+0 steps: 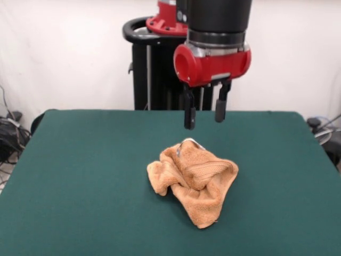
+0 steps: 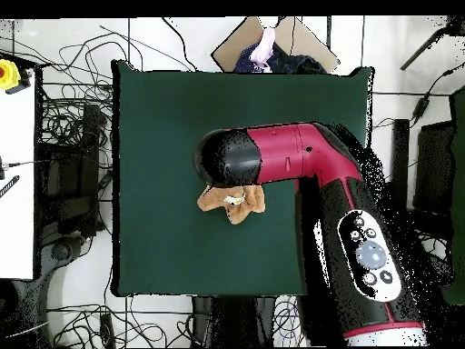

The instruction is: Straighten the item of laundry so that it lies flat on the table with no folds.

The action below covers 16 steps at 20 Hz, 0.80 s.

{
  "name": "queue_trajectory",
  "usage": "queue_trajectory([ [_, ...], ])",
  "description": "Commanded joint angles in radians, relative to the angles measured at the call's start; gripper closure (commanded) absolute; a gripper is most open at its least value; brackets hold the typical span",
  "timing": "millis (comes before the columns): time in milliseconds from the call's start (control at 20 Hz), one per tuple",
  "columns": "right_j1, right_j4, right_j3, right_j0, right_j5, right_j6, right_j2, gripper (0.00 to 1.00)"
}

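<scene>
So the towel (image 1: 193, 180) is sitting crumpled in a heap around the middle of the table (image 1: 69, 176), nowhere near flat. On its left a lobe is rolled under, the middle humps up with the woven band showing, and a tail trails off toward the front right. The gripper (image 1: 205, 114) hangs well above the heap, fingers spread apart, holding nothing. My worry: if it pinches down on that hump it'll probably catch two or three layers at once and just drag the whole wad around instead of opening it. No bins or baskets on the table that I can see.
</scene>
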Motion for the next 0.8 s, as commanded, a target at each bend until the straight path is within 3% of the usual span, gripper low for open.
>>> queue_trajectory([
  [50, 0.142, -0.094, 0.038, 0.001, -0.034, -0.086, 0.026, 0.0],
  [500, 0.222, -0.239, 0.058, 0.023, -0.21, 0.038, -0.057, 0.0],
  [800, 0.243, -0.286, 0.062, 0.05, -0.265, 0.106, -0.096, 0.0],
])
